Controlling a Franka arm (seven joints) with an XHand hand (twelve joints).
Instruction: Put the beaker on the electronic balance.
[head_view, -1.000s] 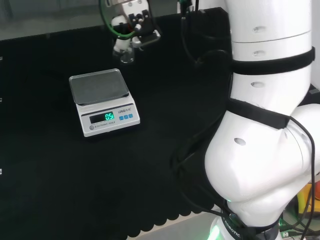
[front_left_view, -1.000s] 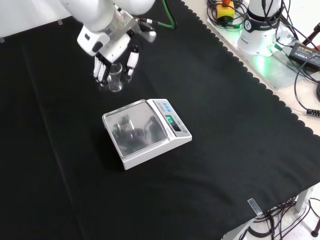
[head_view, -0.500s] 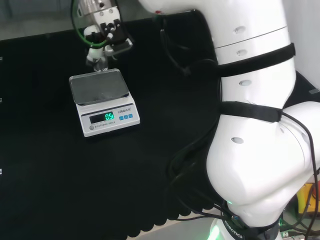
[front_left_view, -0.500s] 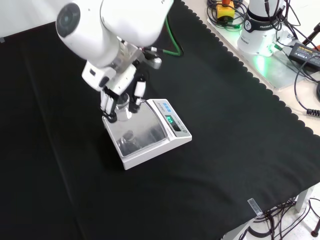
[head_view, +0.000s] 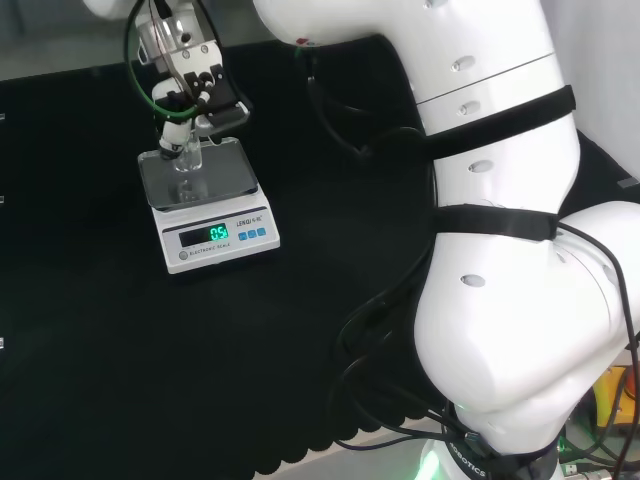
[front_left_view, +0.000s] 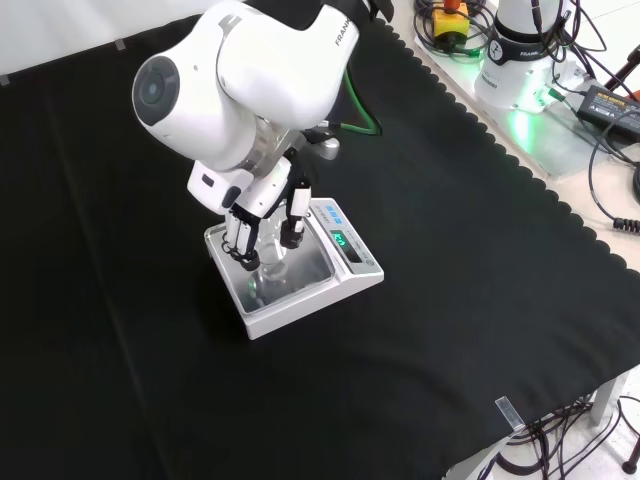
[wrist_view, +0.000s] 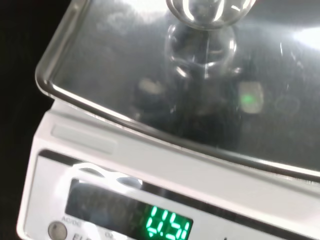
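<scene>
The hand (front_left_view: 262, 216) is hanging over the electronic balance (front_left_view: 295, 269), its fingers (front_left_view: 293, 222) pointing down and curling round the clear beaker (front_left_view: 270, 262), which it is grasping near the top. In the front view the beaker is standing upright directly beneath the palm, its long axis running straight down toward the shiny steel pan (head_view: 200, 178). From the head view the beaker (head_view: 187, 160) is sitting over the far part of the pan, behind the lit display. The wrist view is showing the beaker's round base (wrist_view: 201, 40) right above its own reflection in the pan, so it is looking very close to the metal; whether it is touching I cannot tell. To my eye, what is mattering now is that short drop: the pan is lying straight below, so the beaker needs only to be going down, not sideways. The black tabletop (front_left_view: 470, 250) around the balance is lying bare.
</scene>
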